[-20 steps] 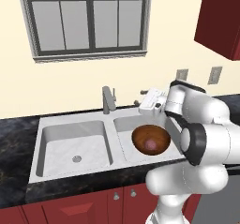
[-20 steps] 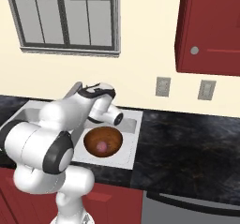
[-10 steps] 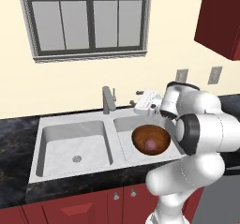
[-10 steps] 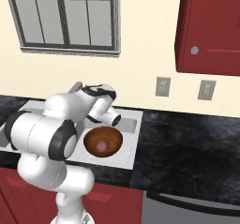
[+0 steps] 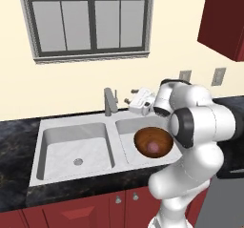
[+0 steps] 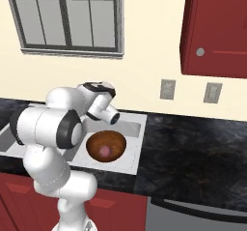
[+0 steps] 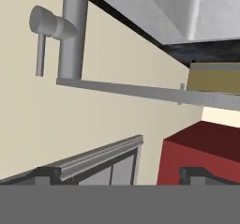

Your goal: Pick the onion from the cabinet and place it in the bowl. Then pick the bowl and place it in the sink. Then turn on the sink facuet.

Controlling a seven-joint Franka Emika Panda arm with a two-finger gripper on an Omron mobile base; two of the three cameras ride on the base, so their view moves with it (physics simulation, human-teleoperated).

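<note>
One gripper [image 5: 129, 101] with fingers apart, just right of sink facuet [image 5: 110, 101]; bowl [image 5: 153, 142] holding onion [image 5: 153, 147] in sink [image 5: 71, 146]

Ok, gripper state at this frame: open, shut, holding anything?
Gripper: open, holding nothing, near the sink faucet; the bowl with the onion sits in the sink.
</note>
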